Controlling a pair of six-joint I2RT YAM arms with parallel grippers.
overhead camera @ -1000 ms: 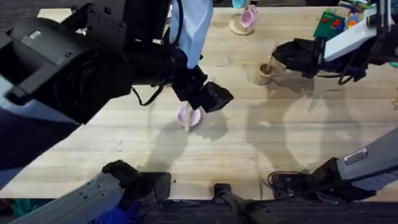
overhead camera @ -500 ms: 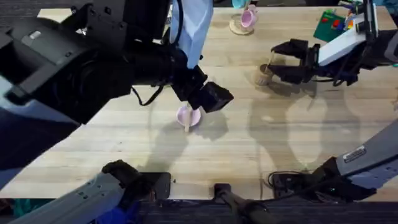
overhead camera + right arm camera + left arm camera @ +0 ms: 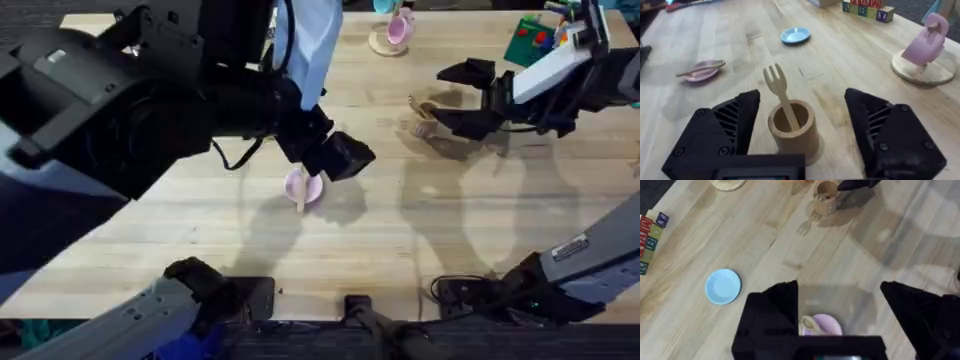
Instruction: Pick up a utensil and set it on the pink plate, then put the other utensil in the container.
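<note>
Fork [image 3: 781, 98] stands handle-down in the wooden cup [image 3: 793, 131], tines up and leaning on the rim, between the spread fingers of the right gripper [image 3: 797, 125], which holds nothing. Beyond it, the wooden spoon [image 3: 701, 69] lies across the pink plate [image 3: 704, 73]; the left gripper [image 3: 840, 312] hangs above that plate, fingers apart and empty. Farther off sit a light-blue plate [image 3: 795, 35], a pink mug [image 3: 925, 44] on a wooden coaster [image 3: 921, 73], and lettered blocks [image 3: 863, 7]. Judgement: both placements appear complete and the step in hand is release of the fork. The next move calls for a straight withdrawal of the right gripper, clear of the tines so the cup is not tipped.
</note>
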